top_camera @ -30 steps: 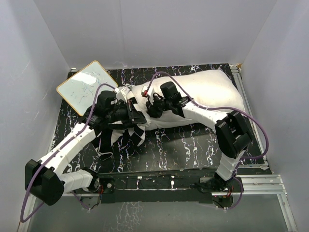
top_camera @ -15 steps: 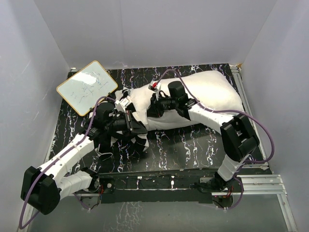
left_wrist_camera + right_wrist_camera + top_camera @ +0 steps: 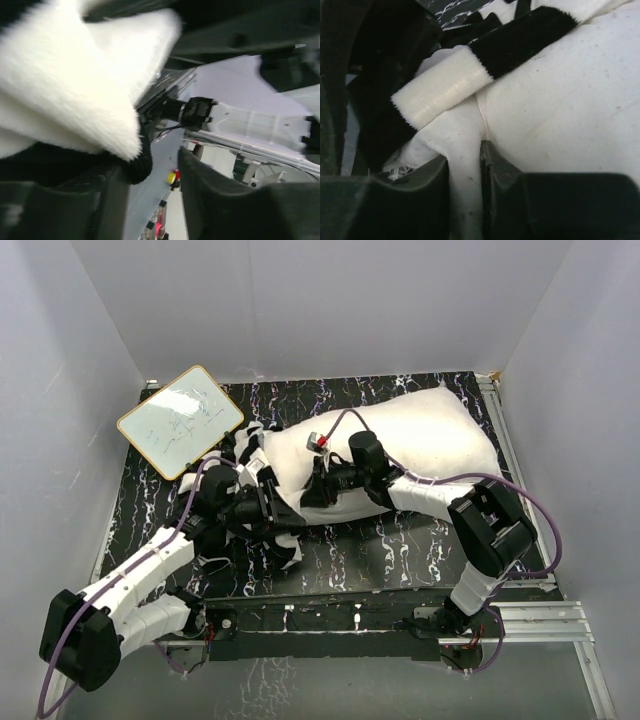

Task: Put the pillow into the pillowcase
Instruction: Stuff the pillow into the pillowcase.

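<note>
White fabric of the pillow [image 3: 420,435] is almost fully exposed on the counter [image 3: 400,540]. The striped pillowcase [image 3: 440,85] lies bunched at the pillow's left end and covers, at most, that end's corner.

Right gripper [image 3: 465,160]: fingers clamped on a fold of the pillow at that same end.

Left gripper [image 3: 160,170]: fingers apart just beside the pillow's left end, with pillowcase cloth resting against one finger, not clamped.

Assessment: insertion is at an early stage. Outstanding: regrip the pillowcase mouth and draw it along the pillow's full length.
</note>
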{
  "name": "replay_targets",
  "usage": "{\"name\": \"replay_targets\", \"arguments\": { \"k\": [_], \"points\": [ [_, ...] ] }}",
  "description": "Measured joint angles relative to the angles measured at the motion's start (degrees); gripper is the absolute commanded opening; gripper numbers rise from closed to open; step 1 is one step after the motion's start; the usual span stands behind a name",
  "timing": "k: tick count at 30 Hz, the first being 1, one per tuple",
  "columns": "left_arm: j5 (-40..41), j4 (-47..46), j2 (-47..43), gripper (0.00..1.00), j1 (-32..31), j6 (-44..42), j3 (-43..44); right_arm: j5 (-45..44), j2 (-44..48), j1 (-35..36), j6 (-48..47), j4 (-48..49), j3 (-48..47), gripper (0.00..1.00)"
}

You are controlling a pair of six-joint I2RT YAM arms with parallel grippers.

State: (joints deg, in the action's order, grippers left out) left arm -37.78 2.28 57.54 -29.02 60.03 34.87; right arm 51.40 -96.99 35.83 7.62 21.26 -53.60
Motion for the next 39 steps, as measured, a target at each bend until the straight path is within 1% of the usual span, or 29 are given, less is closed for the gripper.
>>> {"name": "replay_targets", "arguments": {
  "k": [1,3,5,7,10,13,15,17,19,22,24,27,29,31,32,33,34,37,38,39],
  "points": [
    [-0.1,0.3,0.0,0.59,-0.1,0.0,-0.4,1.6,0.0,-0.1,-2.0,-1.6,-0.3,0.4],
    [1.3,5.1,-0.1,0.74,-0.1,-2.7,-0.4,5.2,0.1,-0.2,-11.6,-11.8,-3.5,0.51],
    [4.2,12.2,-0.5,0.82,-0.2,-7.0,3.0,6.8,0.3,-0.2,-24.1,-24.8,-8.6,0.6],
    [9.0,19.5,-0.7,0.82,-0.2,-12.9,10.9,7.0,1.0,0.1,-36.5,-37.3,-13.5,0.66],
    [13.4,23.9,-1.2,0.82,-0.1,-20.2,21.4,6.3,2.4,0.1,-51.6,-53.4,-18.6,0.72],
    [17.1,26.4,-1.4,0.82,0.0,-26.0,28.0,5.2,3.3,0.0,-60.3,-64.7,-22.7,0.77],
    [20.3,27.5,-1.1,0.81,0.0,-28.4,29.4,4.2,3.3,0.0,-63.7,-70.7,-26.7,0.81],
    [24.7,28.2,-0.1,0.8,0.0,-30.5,29.3,3.4,3.3,-0.1,-64.2,-72.7,-30.5,0.91],
    [28.9,27.6,1.4,0.79,0.9,-32.1,28.3,1.6,3.3,-0.3,-61.0,-71.0,-34.4,1.0],
    [31.4,25.3,6.3,0.82,6.0,-33.1,27.4,-1.7,2.3,-1.6,-53.1,-64.1,-39.1,1.0],
    [31.7,22.2,11.1,0.85,10.3,-33.0,27.4,-3.4,-1.1,-3.2,-47.3,-59.0,-43.5,1.0],
    [31.8,18.1,18.2,0.85,15.3,-32.0,27.8,-5.6,-10.4,-5.8,-40.2,-53.3,-52.4,1.0],
    [31.2,16.3,23.1,0.82,17.9,-31.1,29.2,-7.3,-17.8,-7.0,-37.3,-51.2,-57.9,1.0],
    [30.4,15.0,28.0,0.8,19.7,-30.2,31.6,-8.9,-23.9,-7.9,-35.1,-50.0,-60.5,1.0],
    [29.8,14.5,30.3,0.78,20.3,-29.8,33.0,-9.7,-26.3,-8.2,-34.2,-49.9,-60.7,0.99],
    [29.2,13.9,32.4,0.75,20.6,-29.5,34.2,-10.3,-28.5,-8.3,-33.3,-50.1,-60.7,0.94],
    [28.5,13.5,34.0,0.73,20.7,-29.3,35.1,-10.8,-30.3,-8.2,-32.5,-50.2,-60.7,0.84],
    [25.3,11.9,38.3,0.65,20.8,-28.4,36.7,-11.4,-31.8,-8.2,-31.4,-49.7,-58.9,0.31],
    [24.0,11.5,39.1,0.62,20.8,-28.1,36.7,-11.4,-31.3,-8.1,-30.8,-49.0,-58.2,0.19],
    [22.7,11.4,39.7,0.62,20.8,-27.8,36.7,-11.4,-30.7,-8.1,-31.0,-48.4,-57.4,0.1]
  ]
}}
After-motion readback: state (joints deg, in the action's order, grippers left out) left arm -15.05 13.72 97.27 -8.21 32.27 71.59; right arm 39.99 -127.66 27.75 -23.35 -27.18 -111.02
